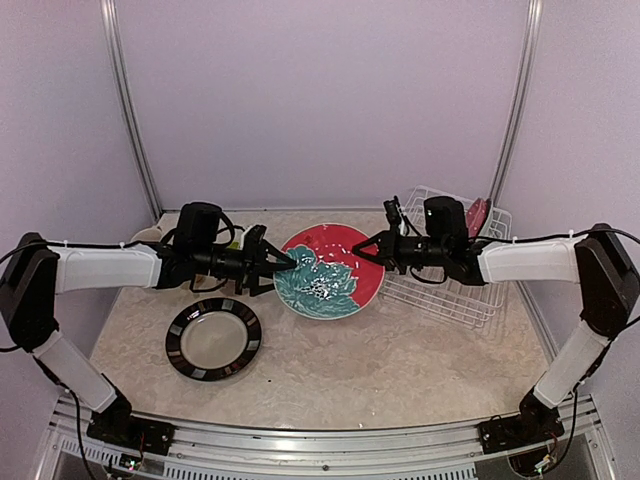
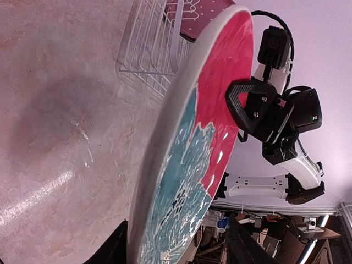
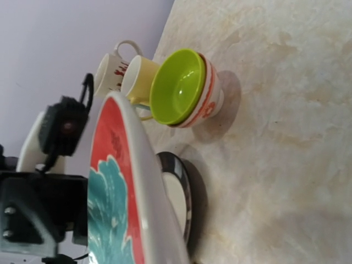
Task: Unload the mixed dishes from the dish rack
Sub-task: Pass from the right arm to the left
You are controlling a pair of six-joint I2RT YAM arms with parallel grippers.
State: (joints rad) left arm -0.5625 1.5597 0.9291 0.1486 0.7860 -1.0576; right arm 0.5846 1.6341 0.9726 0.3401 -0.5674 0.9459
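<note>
I'm watching the red-teal flower plate (image 2: 187, 165) tilted above the table, the right gripper (image 2: 237, 104) pinching its right rim, dish rack (image 2: 148, 49) behind.

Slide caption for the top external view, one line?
Left pincer closes and right pincer grips on opposite edges of the red-teal flower plate, between dark plate and dish rack.

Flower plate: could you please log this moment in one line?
flower plate | left hand closing | right hand gripping | tilted above table
</note>
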